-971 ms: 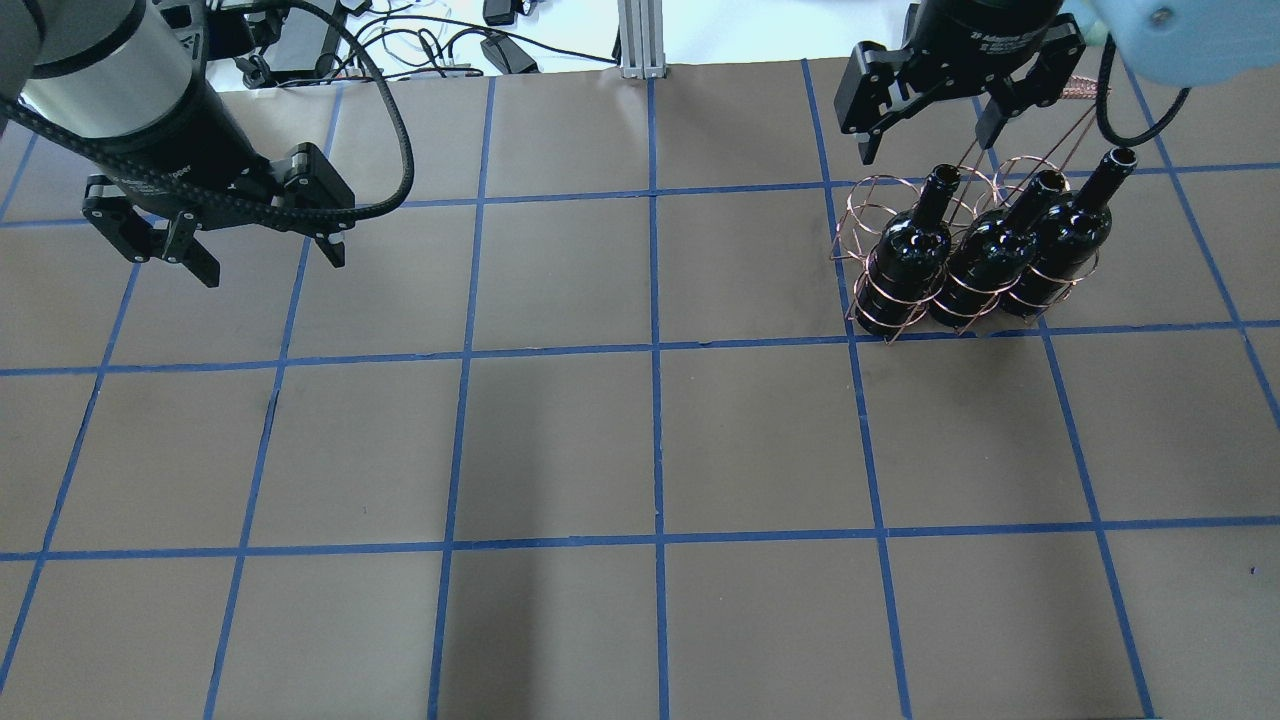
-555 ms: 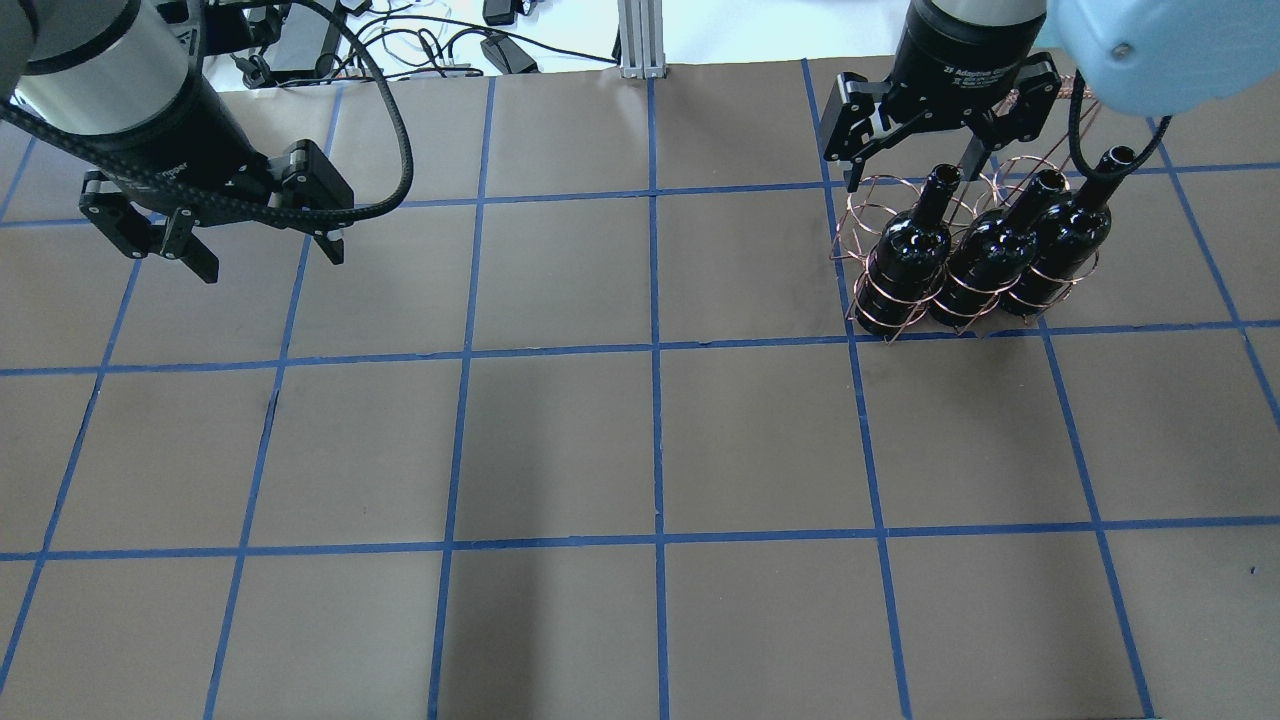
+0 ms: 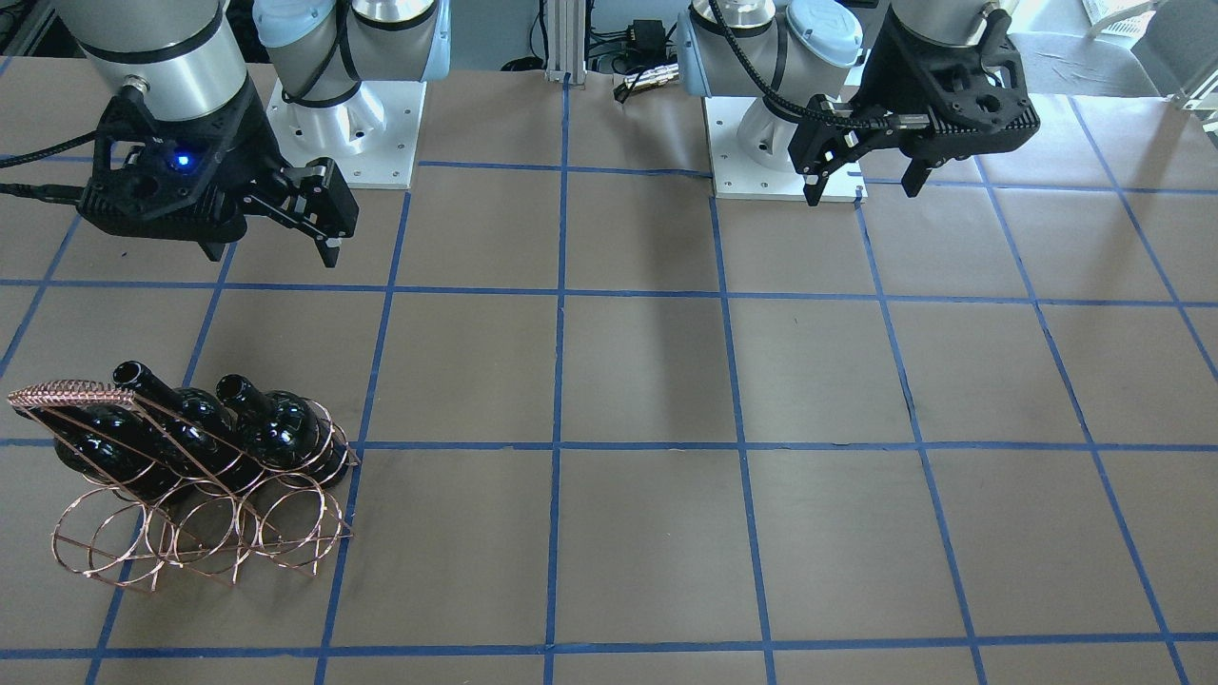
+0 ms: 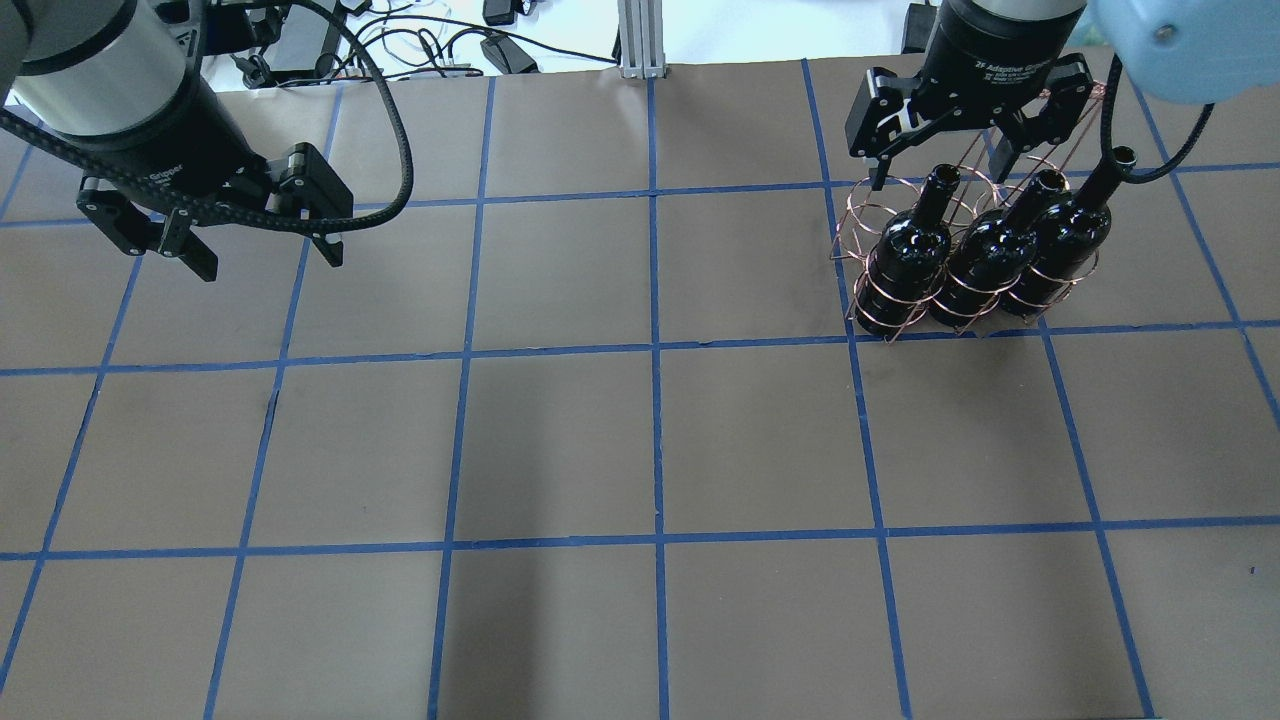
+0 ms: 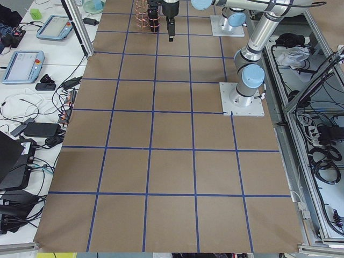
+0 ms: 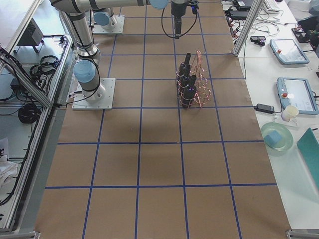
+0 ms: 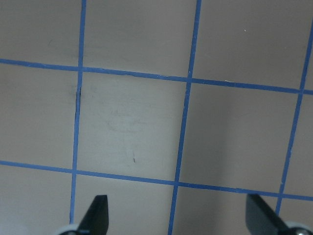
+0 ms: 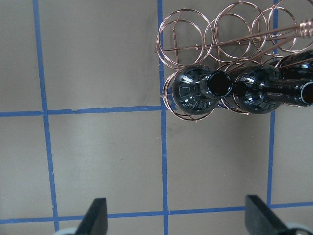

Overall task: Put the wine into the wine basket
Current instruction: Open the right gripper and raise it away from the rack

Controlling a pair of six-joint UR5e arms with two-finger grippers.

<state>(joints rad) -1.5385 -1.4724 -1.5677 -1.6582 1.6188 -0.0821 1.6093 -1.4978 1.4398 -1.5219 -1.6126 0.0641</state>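
Three dark glossy wine bottles (image 4: pixel 905 255) (image 4: pixel 985 255) (image 4: pixel 1065 235) stand upright in the copper wire wine basket (image 4: pixel 850 215), filling the row of rings on the robot's side. The far row of rings (image 3: pixel 190 533) is empty. My right gripper (image 4: pixel 948 175) hangs open and empty above the basket, holding nothing. The right wrist view looks down on the bottle mouths (image 8: pixel 219 84) and the basket (image 8: pixel 220 29), beyond the right gripper (image 8: pixel 177 215). My left gripper (image 4: pixel 268 262) is open and empty over bare table at the far left, as the left wrist view (image 7: pixel 178 215) also shows.
Brown table cover (image 4: pixel 650 450) with a blue tape grid. The basket's woven handle (image 3: pixel 67 392) arches over the bottles. The arm bases (image 3: pixel 343 124) stand at the robot's edge. Cables and an aluminium post (image 4: pixel 640 40) lie beyond the far edge.
My right gripper has wandered slightly above the basket, first to the left and lower, then back to the right, staying open. The left gripper and the bottles have hardly moved.
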